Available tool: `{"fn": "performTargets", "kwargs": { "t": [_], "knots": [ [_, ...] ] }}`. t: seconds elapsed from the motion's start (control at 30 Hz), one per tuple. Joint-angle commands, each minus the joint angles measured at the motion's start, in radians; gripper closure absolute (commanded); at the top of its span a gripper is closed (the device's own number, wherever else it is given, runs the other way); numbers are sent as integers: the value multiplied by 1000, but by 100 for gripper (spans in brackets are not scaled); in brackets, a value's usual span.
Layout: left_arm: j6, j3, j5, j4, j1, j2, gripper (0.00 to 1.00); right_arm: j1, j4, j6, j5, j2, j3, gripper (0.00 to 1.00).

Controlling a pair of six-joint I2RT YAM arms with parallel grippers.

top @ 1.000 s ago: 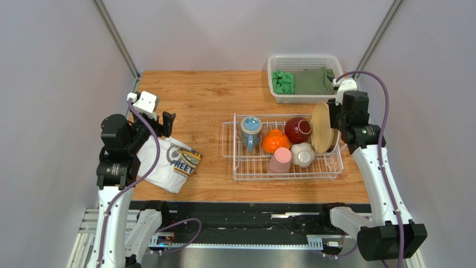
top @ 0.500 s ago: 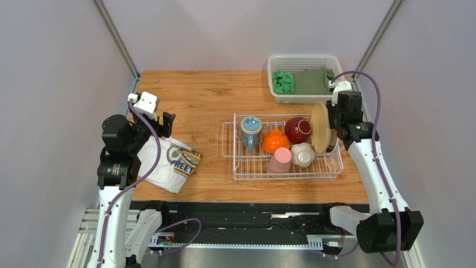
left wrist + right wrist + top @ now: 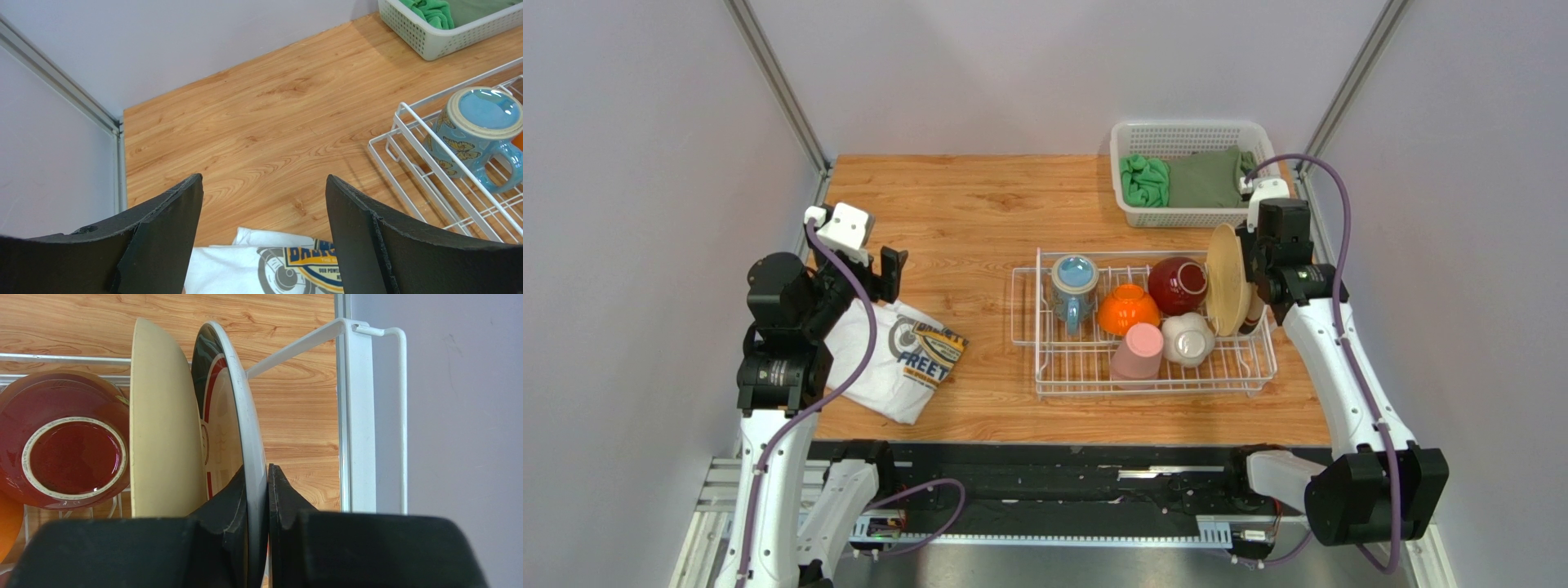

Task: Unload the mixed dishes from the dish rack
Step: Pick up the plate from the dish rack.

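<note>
Right gripper [image 3: 258, 478] has apparently clamped the outermost plate [image 3: 222, 398]

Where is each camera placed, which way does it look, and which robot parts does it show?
Top external: above and behind, looking down on the table; left arm and right arm show.
Left wrist: on the left arm, facing the far wall over the T-shirt; the open left gripper shows.
Right wrist: on the right arm, looking down at the dish rack's end; the right gripper is shut on the patterned plate.
Shared: left wrist and top both show the light-blue mug.
</note>
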Motion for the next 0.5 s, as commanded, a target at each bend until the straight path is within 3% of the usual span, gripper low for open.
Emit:
{"fn": "performTargets", "kwargs": {
  "t": [0.0,0.47],
  "knots": [
    [8,0,3,46,5,-8,18,-5,5,-34,9,-9,66,100],
    [1,7,20,63,5,6,18,-7,-94,-83,53,3,240,100]
  ]
}}
